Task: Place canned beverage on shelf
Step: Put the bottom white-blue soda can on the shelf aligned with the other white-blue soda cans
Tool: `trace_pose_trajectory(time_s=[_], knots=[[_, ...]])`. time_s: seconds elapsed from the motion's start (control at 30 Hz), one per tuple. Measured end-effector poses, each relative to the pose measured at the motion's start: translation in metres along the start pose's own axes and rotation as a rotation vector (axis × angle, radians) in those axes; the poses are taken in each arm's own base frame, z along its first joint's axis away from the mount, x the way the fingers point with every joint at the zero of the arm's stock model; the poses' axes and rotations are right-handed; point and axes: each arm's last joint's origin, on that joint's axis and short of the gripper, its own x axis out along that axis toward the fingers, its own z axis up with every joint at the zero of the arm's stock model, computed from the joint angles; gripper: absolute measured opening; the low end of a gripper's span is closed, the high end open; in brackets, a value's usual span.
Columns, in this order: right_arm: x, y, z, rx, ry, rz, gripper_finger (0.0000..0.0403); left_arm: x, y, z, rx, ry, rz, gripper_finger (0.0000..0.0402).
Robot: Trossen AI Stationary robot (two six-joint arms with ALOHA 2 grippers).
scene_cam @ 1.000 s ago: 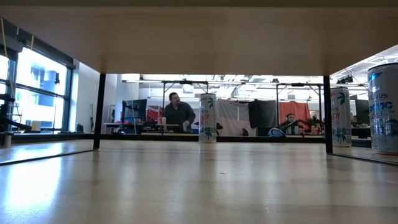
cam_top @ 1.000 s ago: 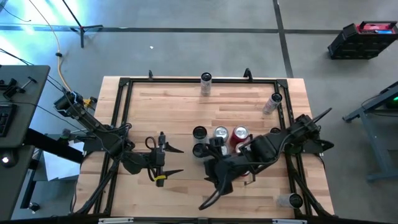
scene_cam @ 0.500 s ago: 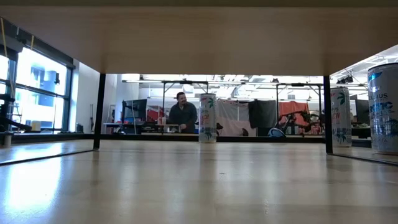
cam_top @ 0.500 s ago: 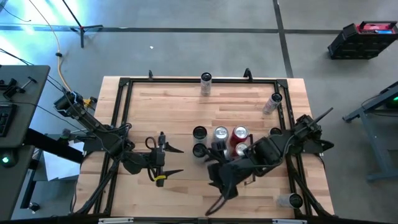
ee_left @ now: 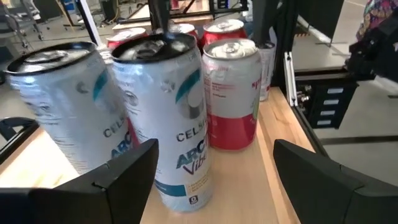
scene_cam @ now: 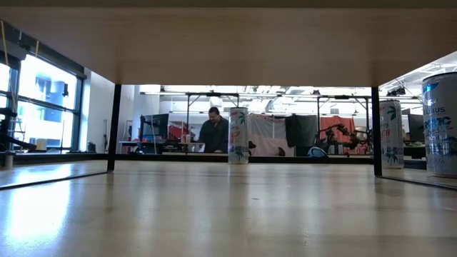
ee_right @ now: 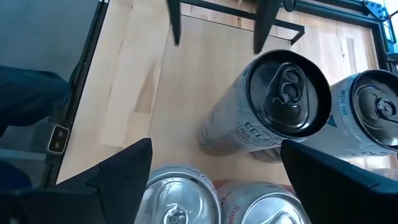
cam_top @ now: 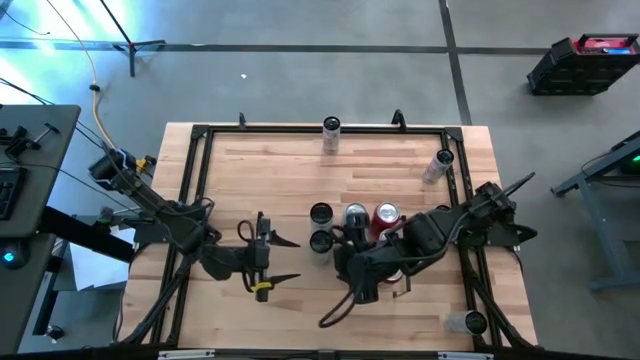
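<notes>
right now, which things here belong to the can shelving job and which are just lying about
Job: clustered cans, far-rail can, right pincer open above the cluster, left pincer open beside it.
Lying about: black case on the floor, yellow cable.

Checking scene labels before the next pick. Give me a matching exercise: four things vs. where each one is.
Things:
1. left gripper
2. right gripper
3. red-topped can
4. silver-topped can

Places:
A. open, above the can cluster
B. cluster's far row, right end
C. open, left of the cluster, short of it
D. cluster's far row, middle

Pairs: 1-C, 2-A, 3-B, 4-D
</notes>
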Motion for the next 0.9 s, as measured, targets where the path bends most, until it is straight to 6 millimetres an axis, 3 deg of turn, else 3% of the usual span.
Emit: trace_pose_trajectory(time_s=[0.4, 0.73, 0.9], knots=[[0.003, -0.007, 0.003, -0.004, -0.018, -0.034, 0.0341, 0.020, -0.011, -0.005, 0.004, -0.044, -0.072, 0.0307], [0.004, -0.009, 0.004, 0.002, -0.022, -0.038, 0.0341, 0.005, -0.023, -0.003, 0.061, -0.064, -0.149, 0.0307], [0.002, -0.004, 0.003, -0.006, -0.018, -0.029, 0.0341, 0.002, -0.016, -0.005, 0.113, -0.015, -0.052, 0.0307]])
